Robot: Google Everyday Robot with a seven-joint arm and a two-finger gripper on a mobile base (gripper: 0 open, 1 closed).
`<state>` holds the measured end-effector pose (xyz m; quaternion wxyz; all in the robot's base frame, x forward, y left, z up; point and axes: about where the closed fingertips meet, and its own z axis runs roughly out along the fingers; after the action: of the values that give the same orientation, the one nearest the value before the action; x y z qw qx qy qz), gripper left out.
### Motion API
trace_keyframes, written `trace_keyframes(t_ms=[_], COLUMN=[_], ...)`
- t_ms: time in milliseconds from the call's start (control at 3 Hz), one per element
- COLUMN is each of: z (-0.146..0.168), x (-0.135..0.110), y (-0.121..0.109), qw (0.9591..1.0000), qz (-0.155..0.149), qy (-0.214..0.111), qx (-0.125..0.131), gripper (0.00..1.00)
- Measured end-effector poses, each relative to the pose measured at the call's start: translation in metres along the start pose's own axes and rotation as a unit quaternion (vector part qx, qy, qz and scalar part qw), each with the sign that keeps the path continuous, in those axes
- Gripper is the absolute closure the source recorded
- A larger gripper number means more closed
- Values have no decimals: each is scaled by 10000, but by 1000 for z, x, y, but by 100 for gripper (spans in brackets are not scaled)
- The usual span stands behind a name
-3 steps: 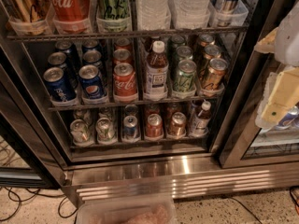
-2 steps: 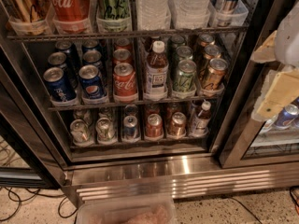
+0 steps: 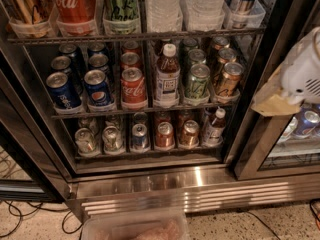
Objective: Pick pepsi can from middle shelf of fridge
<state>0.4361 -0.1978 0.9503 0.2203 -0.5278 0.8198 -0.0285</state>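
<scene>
Tub: a clear plastic tub sits nearest, at the bottom edge, on the speckled floor.
Cables: dark cables lie on the floor at the near left.
Gripper: the gripper hangs at the right edge, in front of the right door frame and apart from every can. Whether it is wide or narrow cannot be told. It holds nothing visible.
Change: a second ago its tan part reached lower down the frame. Now it sits higher, and a white rounded housing shows above it.
Fridge: the fridge stands open, with its steel louvred base just behind the tub.
Middle shelf: the middle shelf carries rows of cans running front to back.
Pepsi can: the pepsi can stands upright at the front of the second row from the left, in the same spot as before.
Neighbours: a second blue can stands just left of it and a red Coca-Cola can just right. Further right are a white-capped bottle, a green can and a copper can.
Shelf contents: none has shifted.
</scene>
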Motion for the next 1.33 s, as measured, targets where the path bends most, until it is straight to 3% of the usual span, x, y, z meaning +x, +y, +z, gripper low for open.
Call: trace_keyframes(t_ms=[333,667,1000,1333], z=[27,57,51,59], x=[-8,-22,-36,-44], y=[10,10,-6,9], qw=[9968,9820,9760,9684], qz=[633,1512,1591,1810], qy=[-472,-1127,-1429,-1648], qx=[143,122,410,475], gripper=[88,100,100,100])
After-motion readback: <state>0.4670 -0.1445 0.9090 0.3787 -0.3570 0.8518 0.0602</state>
